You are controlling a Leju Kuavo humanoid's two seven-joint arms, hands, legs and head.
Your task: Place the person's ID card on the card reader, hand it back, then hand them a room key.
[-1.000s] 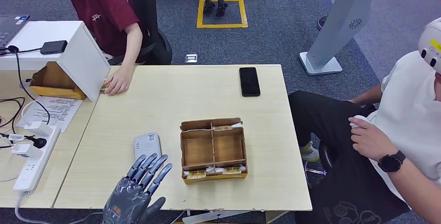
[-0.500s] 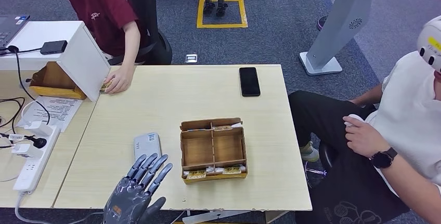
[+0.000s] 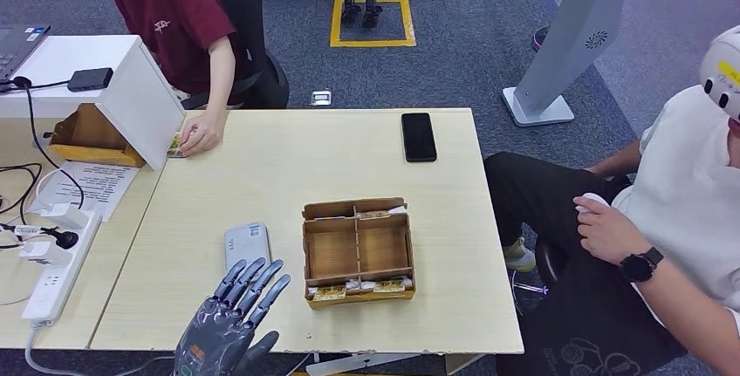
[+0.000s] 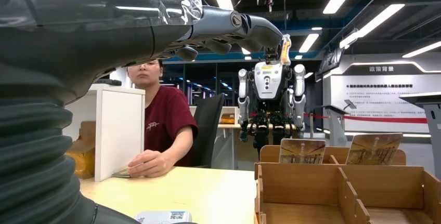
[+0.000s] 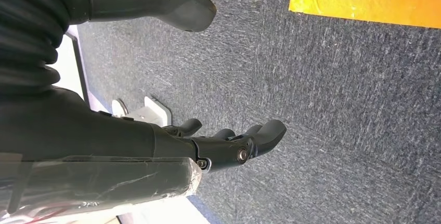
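**Left hand open at the desk edge, ID card under the visitor's fingers**

You have the left hand [image 3: 229,324] raised over the near edge of the table [image 3: 288,167], fingers spread and straight, holding nothing; its fingertips point toward 1 o'clock. Just ahead of them lies the card reader [image 3: 247,243], a grey slab with its long axis running 12 to 6, close beside the left wall of the cardboard tray [image 3: 358,251]. The tray's compartments hold room key cards [image 3: 360,287] standing along its near wall, with more at the far wall.

The ID card [image 3: 177,145] sits far off at 11 o'clock from your hand, at the table's far left corner, pressed under the hand of the person in the maroon shirt [image 3: 200,135]. Little of it shows; you cannot tell its long axis.

A black phone [image 3: 419,136] lies at 1 o'clock, long axis 12 to 6.

Your right hand [image 5: 229,141] hangs over grey carpet, fingers loosely curled with nothing in them.
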